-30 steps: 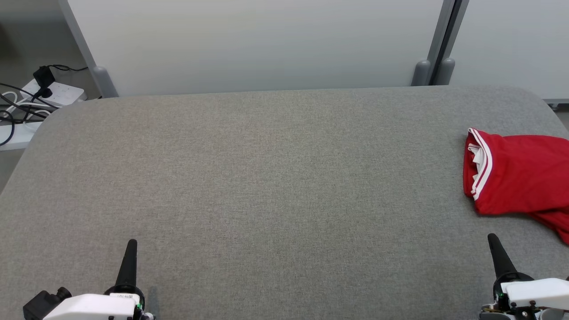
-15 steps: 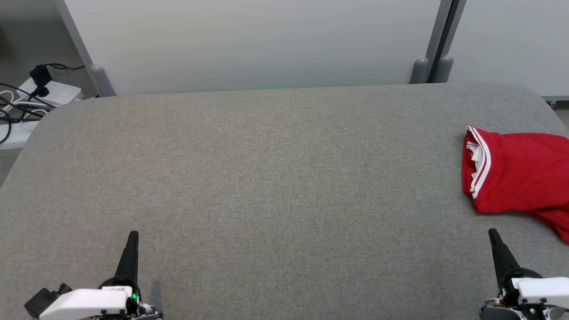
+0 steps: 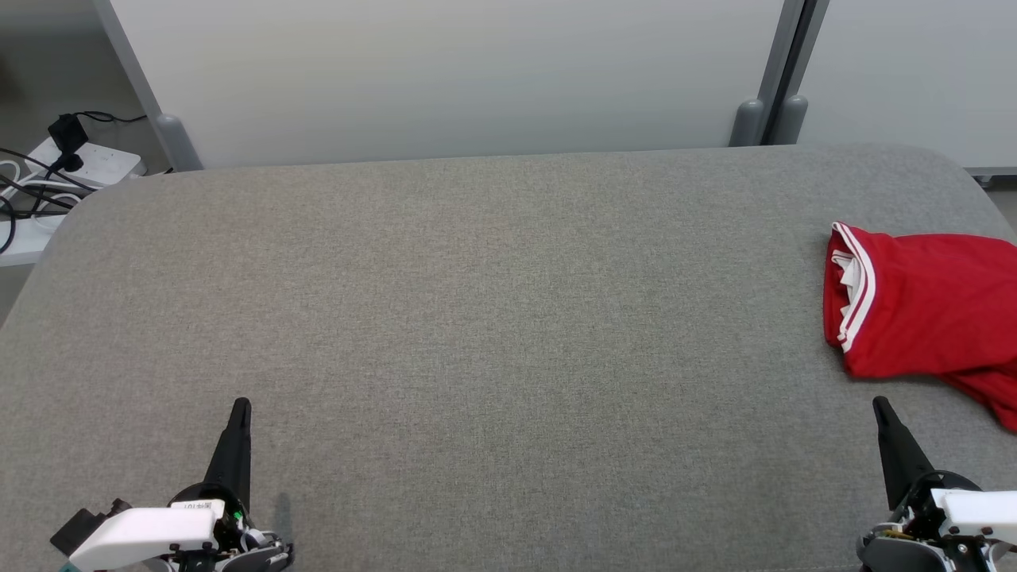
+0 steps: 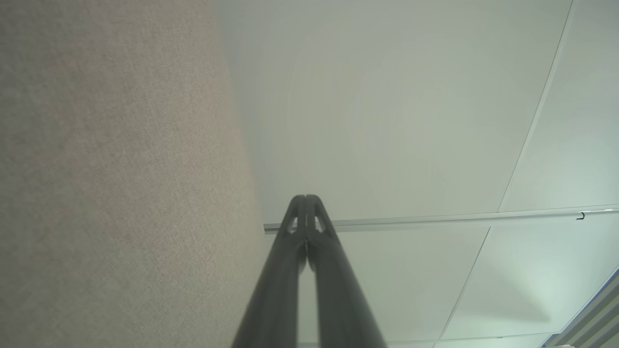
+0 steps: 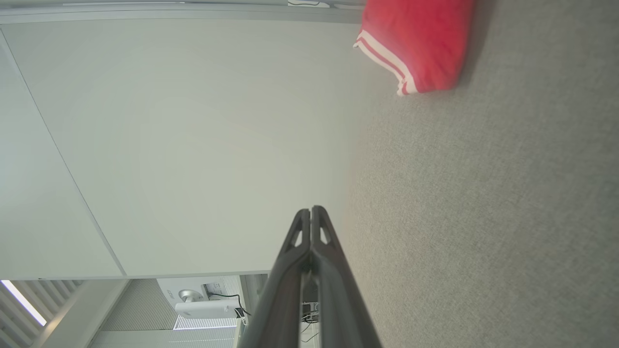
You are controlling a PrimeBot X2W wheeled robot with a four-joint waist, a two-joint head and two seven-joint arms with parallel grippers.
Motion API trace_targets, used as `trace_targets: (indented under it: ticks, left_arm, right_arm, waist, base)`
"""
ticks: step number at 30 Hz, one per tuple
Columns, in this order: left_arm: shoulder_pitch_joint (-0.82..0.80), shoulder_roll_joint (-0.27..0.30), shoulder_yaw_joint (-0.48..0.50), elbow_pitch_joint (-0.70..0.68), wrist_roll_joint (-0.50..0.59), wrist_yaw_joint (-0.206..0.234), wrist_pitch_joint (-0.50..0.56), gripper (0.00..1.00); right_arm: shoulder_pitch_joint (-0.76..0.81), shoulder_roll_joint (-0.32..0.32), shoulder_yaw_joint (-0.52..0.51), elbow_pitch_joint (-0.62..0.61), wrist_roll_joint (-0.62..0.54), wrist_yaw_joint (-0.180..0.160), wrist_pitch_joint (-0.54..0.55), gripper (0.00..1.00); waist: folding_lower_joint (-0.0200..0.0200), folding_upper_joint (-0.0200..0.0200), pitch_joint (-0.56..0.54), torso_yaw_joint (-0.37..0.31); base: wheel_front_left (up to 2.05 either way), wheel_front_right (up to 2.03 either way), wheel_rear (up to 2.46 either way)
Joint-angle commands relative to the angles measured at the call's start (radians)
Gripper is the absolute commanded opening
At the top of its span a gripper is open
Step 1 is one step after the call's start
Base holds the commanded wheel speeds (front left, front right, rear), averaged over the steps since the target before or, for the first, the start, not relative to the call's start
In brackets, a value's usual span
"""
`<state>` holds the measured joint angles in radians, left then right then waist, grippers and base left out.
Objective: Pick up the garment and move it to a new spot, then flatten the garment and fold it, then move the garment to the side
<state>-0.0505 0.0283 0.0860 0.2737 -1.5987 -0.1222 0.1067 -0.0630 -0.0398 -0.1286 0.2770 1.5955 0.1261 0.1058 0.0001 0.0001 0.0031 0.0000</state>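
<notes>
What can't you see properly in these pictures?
- The red garment: cut off by the head view's right edge and the right wrist view's top edge, so its full shape is hidden.
- The power strip: too small in the head view to count sockets; its cables run off the left edge.
</notes>
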Motion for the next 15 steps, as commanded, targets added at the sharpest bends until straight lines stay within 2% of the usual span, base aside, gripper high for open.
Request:
trace_targets:
  ticks: [1,15]
  left_arm:
    - [-0.058,0.022,0.028,-0.028,-0.010,-0.008,0.007,0.00]
    - [-0.058,0.022,0.028,-0.028,-0.010,-0.008,0.007,0.00]
  right_arm:
    - [-0.045,-0.010,0.014,-0.032,0.013,0.005,0.008,0.00]
    - [-0.045,-0.010,0.015,-0.032,0.013,0.005,0.008,0.00]
  waist:
    - [0.0000,-0.0001,0.000,0.000]
    - [0.0000,-0.0001,0.000,0.000]
  base:
    - [0.00,0.00,0.00]
    - [0.00,0.00,0.00]
